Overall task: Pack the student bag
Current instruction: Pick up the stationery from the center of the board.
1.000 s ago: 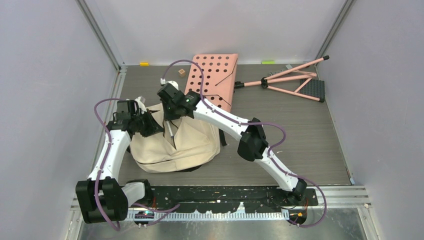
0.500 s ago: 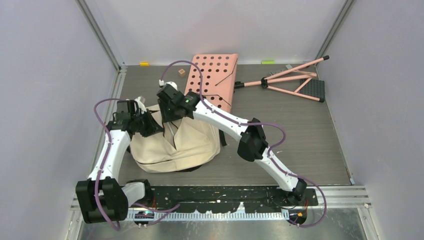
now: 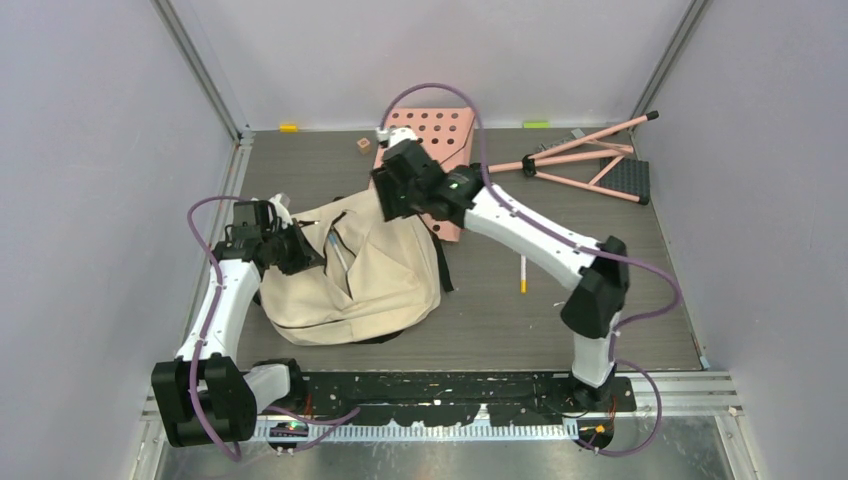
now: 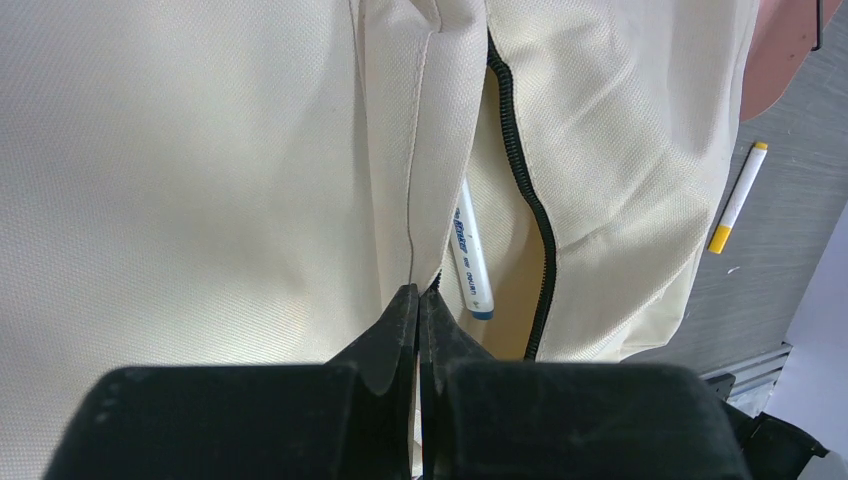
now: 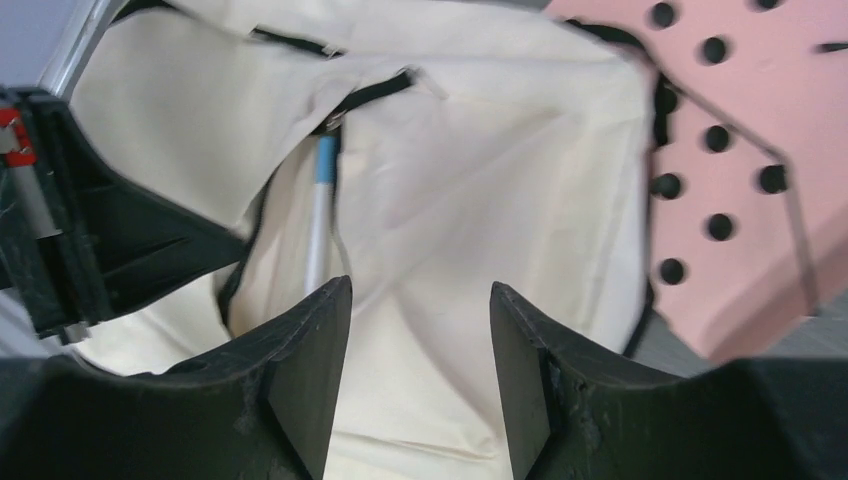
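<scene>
Student bag [image 3: 380, 290] lies on grey table [image 3: 500, 330] between pale walls [image 3: 100, 150] (left gripper [image 4: 419, 298] pinches it, right gripper [image 5: 418, 290] spread).

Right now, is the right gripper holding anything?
No, the right gripper is open with nothing between its fingers, above the student bag.

The grey table [image 3: 650, 290] carried the bag [image 3: 375, 285] on its left part. Behind the bag lay a pink board [image 3: 452, 140], with a small cube [image 3: 363, 144] beside it. A folded pink stand [image 3: 585, 160] lay at the far right, and a marker [image 3: 522, 273] lay right of the bag.
</scene>
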{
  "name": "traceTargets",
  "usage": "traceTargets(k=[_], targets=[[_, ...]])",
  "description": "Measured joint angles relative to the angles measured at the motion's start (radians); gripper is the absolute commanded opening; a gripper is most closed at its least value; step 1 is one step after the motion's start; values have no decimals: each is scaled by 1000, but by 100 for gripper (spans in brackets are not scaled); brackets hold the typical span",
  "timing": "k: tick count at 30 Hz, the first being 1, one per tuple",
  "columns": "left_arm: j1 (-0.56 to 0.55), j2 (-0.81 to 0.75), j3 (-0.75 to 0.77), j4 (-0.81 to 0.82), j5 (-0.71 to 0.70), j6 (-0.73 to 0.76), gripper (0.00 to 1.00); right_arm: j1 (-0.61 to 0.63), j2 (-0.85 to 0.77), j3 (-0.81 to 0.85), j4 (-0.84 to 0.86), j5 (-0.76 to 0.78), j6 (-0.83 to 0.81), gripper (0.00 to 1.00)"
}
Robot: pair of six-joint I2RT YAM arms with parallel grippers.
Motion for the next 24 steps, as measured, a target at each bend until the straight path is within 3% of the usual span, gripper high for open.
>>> traceTargets(k=[6,14,19,24], targets=[[0,0,1,-3,-1,4,0,-194,-216,-345,23,29,-13,66],[0,0,3,-8,-2,17,0,-469,-376,-740,11,36,50,66],[0,1,10,-12,-1,18,0,-580,-412,-867,0,22,96,66],[0,1,10,-13,-1,18,0,-624,-405,-928,-8,-11,129,58]])
